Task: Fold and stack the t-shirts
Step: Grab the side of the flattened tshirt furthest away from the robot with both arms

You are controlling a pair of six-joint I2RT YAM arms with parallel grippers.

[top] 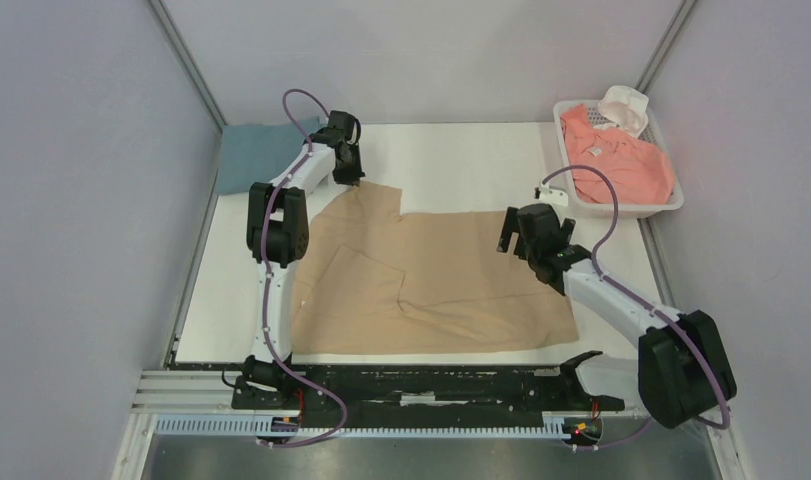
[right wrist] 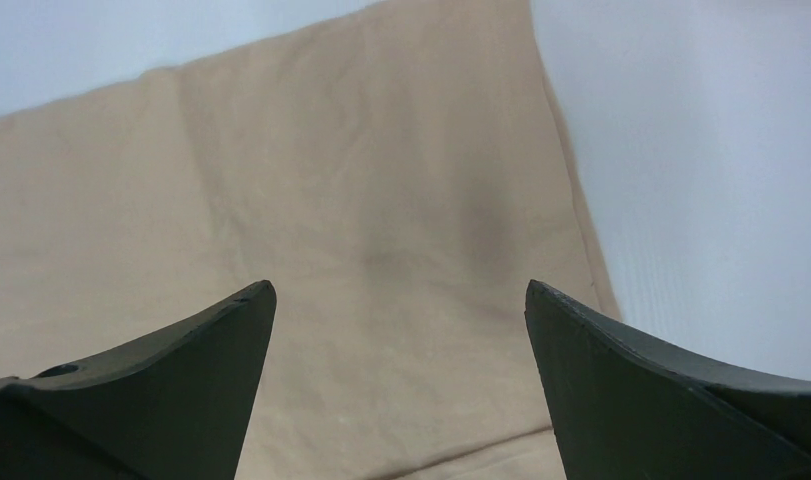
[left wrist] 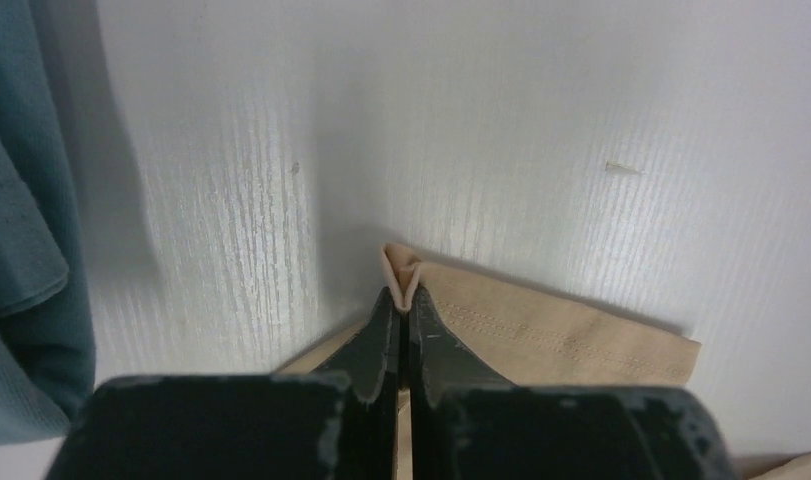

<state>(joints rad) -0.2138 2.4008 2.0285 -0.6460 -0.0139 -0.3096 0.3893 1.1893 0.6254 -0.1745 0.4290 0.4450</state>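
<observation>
Tan t-shirt (left wrist: 541, 335), perhaps sleeve, between left jaws

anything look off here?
Nothing spilled or damaged. The tan t-shirt lies skewed, with a flap folded over on its left half; the left gripper is shut on its far corner. A white item sits at the far rim of the basket.

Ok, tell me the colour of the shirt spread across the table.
The shirt is tan, clearest in the top view.
</observation>
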